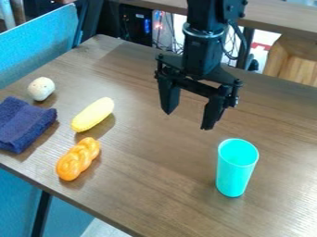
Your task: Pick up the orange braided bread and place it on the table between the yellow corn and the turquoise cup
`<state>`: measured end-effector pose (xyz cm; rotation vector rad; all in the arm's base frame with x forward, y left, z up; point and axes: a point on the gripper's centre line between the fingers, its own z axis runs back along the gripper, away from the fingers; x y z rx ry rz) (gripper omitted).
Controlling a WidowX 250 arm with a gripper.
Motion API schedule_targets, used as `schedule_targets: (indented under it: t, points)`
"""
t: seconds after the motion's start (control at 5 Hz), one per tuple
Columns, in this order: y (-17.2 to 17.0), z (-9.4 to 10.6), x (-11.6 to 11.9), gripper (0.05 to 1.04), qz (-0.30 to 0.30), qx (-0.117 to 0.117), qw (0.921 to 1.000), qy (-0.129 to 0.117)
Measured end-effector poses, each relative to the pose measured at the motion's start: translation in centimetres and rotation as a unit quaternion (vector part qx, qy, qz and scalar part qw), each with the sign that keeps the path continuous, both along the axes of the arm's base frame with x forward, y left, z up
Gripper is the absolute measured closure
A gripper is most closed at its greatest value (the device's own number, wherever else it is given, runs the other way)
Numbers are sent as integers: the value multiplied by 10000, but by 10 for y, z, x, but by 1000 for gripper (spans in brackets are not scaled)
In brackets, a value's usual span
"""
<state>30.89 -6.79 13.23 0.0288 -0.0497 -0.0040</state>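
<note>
The claw (187, 121) hangs over the far middle of the wooden table (155, 180), its two fingers spread apart with nothing between them. Nearest to it is the turquoise cup (234, 173), which stands on the near right part of the table, apart from the claw. On the left, well apart from the cup, lie a yellow corn cob (93, 114), an orange braided bread (78, 159) nearer the front edge, a small whitish ball-like thing (41, 88) farther back, and a folded dark blue cloth (23, 124) at the far left. Nothing has been picked up, and each thing rests on the tabletop by itself. No lettering can be made out on any of them.
</note>
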Motion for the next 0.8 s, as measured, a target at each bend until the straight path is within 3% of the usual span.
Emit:
schedule_targets:
  t: [0.2, 0.4, 0.8]
  points:
    - [1, -10, -3, 83, -8, 42, 9998, 172]
    - [16, -21, -18, 83, -89, 112, 9986, 512]
    - [72, -24, -11, 83, -452, 279, 9975, 462]
